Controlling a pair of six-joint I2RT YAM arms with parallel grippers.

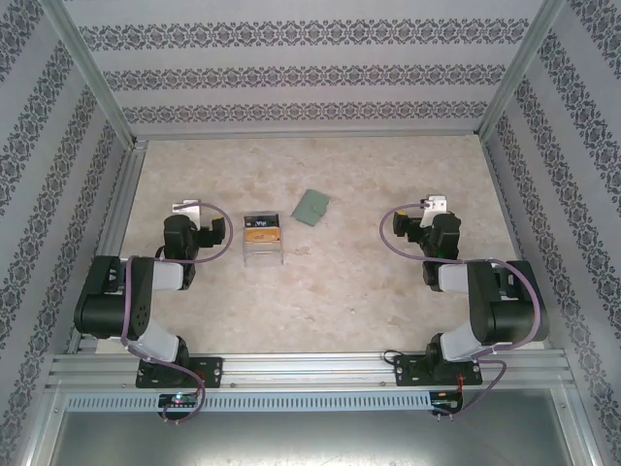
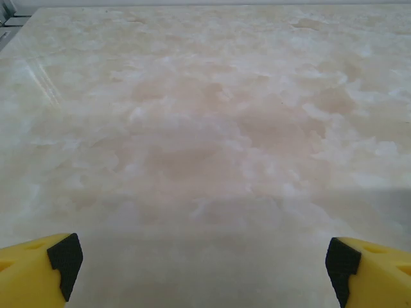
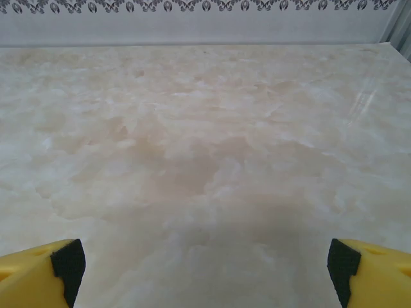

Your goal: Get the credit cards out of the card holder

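We are looking down on a pale, marbled surface [image 1: 320, 291] that is filling the floor of a booth. Patterned walls [image 1: 291, 73] are rising on three sides and a metal rail [image 1: 310, 374] is running along the near edge. The left arm [image 1: 126, 301] is sitting folded at the near left and the right arm [image 1: 495, 301] is sitting folded at the near right, both well apart from the things in the middle.

A clear plastic box [image 1: 262, 238] with an orange-and-black card inside is standing near the centre, between the arms and closer to the left one. The card holder [image 1: 311, 207], grey-green and looking folded shut, is lying flat and turned cornerwise just beyond the box and to its right, apart from it and from both arms.

The left fingers [image 2: 32, 276] are standing wide open over bare surface, holding nothing. The right fingers [image 3: 372, 269] are likewise spread wide and gripping nothing, pointing toward the far wall.
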